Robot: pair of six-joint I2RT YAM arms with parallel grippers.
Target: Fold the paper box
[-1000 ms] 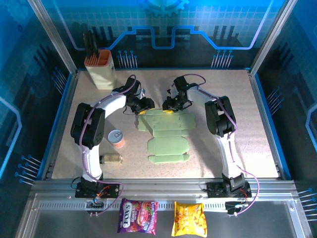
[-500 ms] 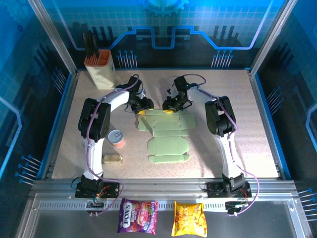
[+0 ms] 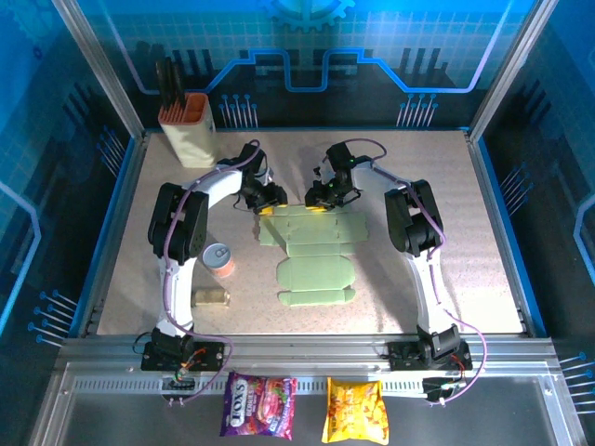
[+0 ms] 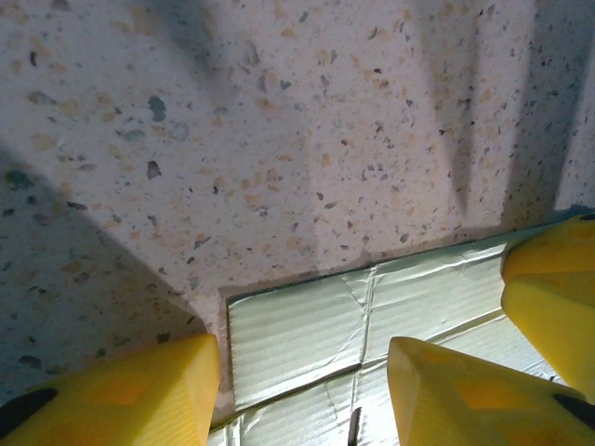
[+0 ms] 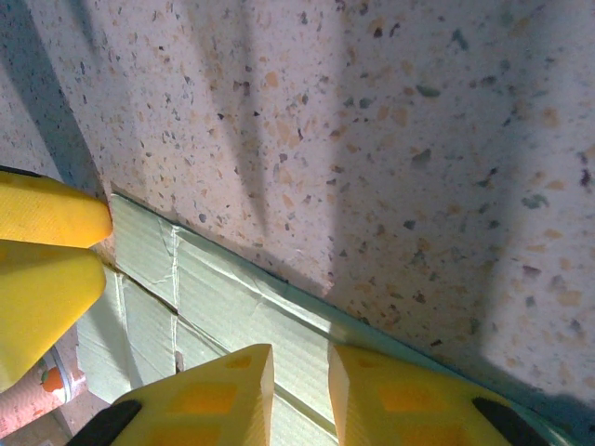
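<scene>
Paper box [image 3: 314, 255]: flat die-cut sheet, unfolded, centre of table [image 3: 474, 269]. Judged light, thin, springy at creases, easily crumpled; best taken by a far flap edge. Left gripper [image 4: 302, 372]: jaws parted, straddling far corner, empty. Right gripper [image 5: 299, 376]: jaws nearly together over far edge, nothing held.

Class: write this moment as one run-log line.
paper box: flat, unfolded | left gripper: open over far corner | right gripper: at far edge, grip unclear

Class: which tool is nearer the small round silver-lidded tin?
Left. The left tool sits at the far left corner of the pale mint-green flat cardboard sheet, up-right of the small round silver-lidded tin; the right tool is along the sheet's far edge, farther right.
</scene>
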